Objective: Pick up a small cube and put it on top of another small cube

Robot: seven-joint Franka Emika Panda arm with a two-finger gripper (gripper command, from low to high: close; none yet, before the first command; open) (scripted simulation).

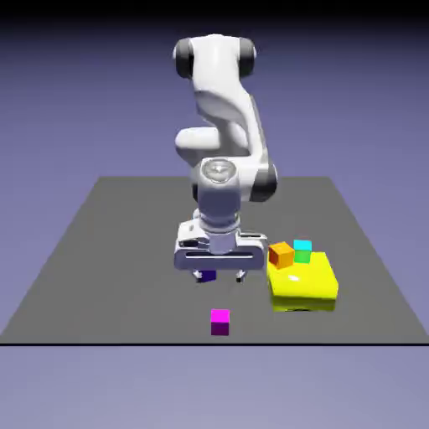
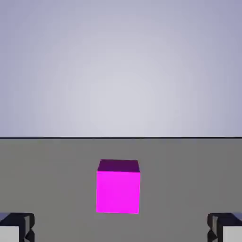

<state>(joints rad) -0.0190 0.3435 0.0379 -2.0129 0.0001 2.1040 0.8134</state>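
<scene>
Fingers (image 1: 219, 276) wide open, hand (image 1: 221, 251) level, low over tbl (image 1: 126, 276)

The dark grey table (image 1: 126, 276) carries a magenta cube (image 1: 219, 323), yellow block (image 1: 303, 289) and partly hidden dark purple cube (image 1: 209, 275).

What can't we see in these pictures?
- Purple cube: partly hidden by the hand in the exterior view, so its full shape can't be seen; not in the hand view.
- Yellow block's back: the orange and green cubes cover some of it, exterior view.
</scene>
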